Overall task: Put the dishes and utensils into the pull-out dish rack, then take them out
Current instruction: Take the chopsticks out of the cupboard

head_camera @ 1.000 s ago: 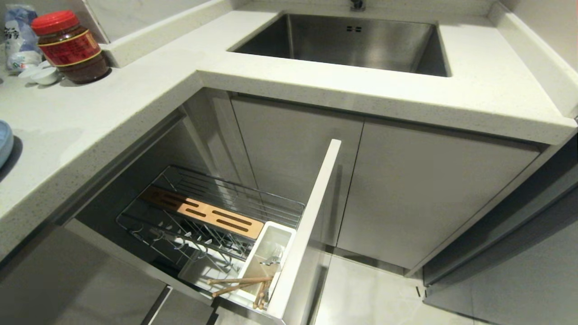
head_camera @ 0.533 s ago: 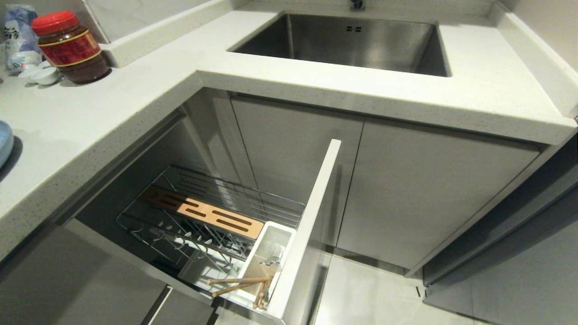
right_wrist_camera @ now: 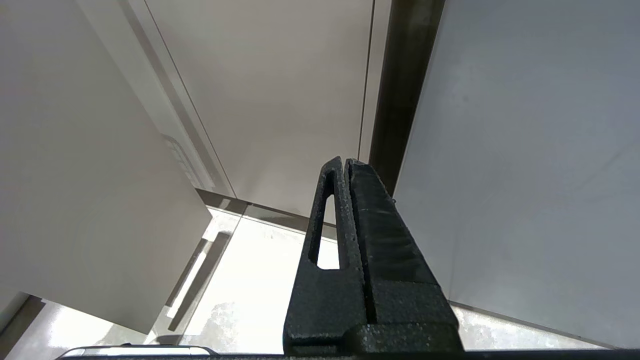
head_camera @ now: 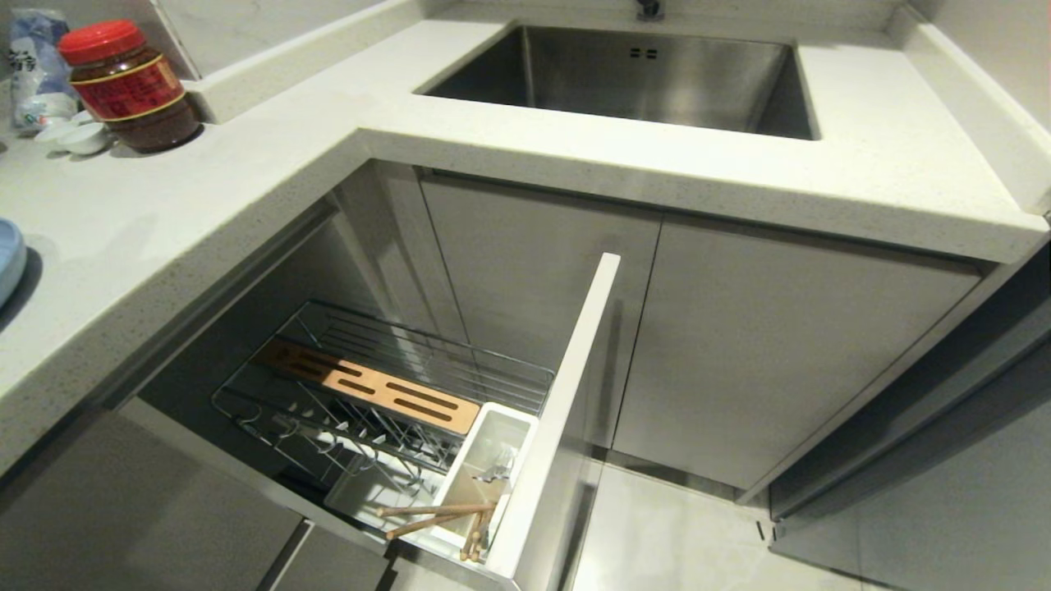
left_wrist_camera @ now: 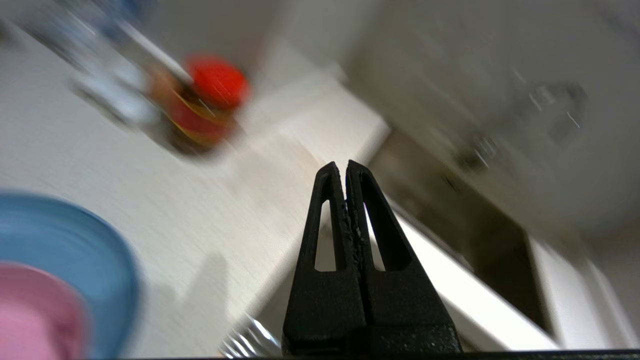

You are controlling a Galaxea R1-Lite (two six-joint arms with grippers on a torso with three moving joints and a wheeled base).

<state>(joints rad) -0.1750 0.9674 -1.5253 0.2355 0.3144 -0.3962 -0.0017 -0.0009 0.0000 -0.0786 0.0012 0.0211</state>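
Down below the worktop [head_camera: 246, 189], the head view is showing the pull-out dish rack [head_camera: 386, 402] standing drawn out from under the worktop's front edge, its white panel front [head_camera: 558, 410] jutting into the floor space beside the shut cabinet doors. Inside it, the slotted wooden strip [head_camera: 369, 384] is running lengthwise along the wire basket, with bare prongs beside it. The white utensil bin [head_camera: 484, 468] is sitting against the panel; the chopsticks [head_camera: 431, 513] are lying across its near end, their long axis pointing back along the rack's near edge, and the fork [head_camera: 495, 474] is resting inside the bin. At the worktop's far left edge a sliver of the light-blue plate [head_camera: 8, 261] is showing. A red-lidded jar [head_camera: 127, 86] and small white saucers [head_camera: 74, 135] are standing at the back left corner, and the sink [head_camera: 632, 78] is lying open behind. Neither arm is showing here.

From the left wrist view, the left pincer [left_wrist_camera: 346, 167] is hanging above the worktop with its fingers pressed together on nothing, pointing toward the sink corner. The plate [left_wrist_camera: 95, 250] is lying close by, with the pink bowl [left_wrist_camera: 35, 310] sitting on it.

From the right wrist view, the right pincer [right_wrist_camera: 345, 162] is parked low, pressed together, aimed at cabinet fronts and floor.
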